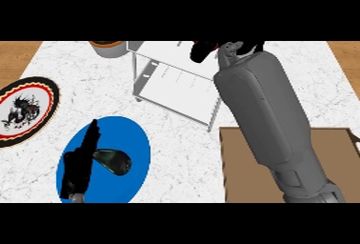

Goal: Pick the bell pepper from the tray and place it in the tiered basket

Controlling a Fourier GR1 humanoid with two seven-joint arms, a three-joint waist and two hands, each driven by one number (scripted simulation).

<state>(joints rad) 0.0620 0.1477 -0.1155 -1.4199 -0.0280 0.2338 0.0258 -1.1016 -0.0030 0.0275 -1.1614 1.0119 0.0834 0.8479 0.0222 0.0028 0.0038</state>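
Counting one white wire tiered basket (172,88), one brown flat tray (243,167), one blue round plate (130,143) and one red-rimmed patterned plate (26,110). Black right hand (224,51), upper centre, grasps one red bell pepper (200,49), mostly hidden. Black left hand (79,164) rests released, lower left.

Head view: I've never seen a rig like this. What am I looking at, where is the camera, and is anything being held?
The camera sits where the robot's head is and looks steeply down at a marble counter. The big grey shape is the robot's right forearm. Its black right hand is at the top, above the white wire tiered basket. It curls round something with a sliver of red showing, probably the bell pepper. The brown tray lies at the lower right. The left hand rests open at the lower left, over a blue plate that carries a dark rounded object I cannot identify. A patterned plate lies at the left edge and a round container at the top.
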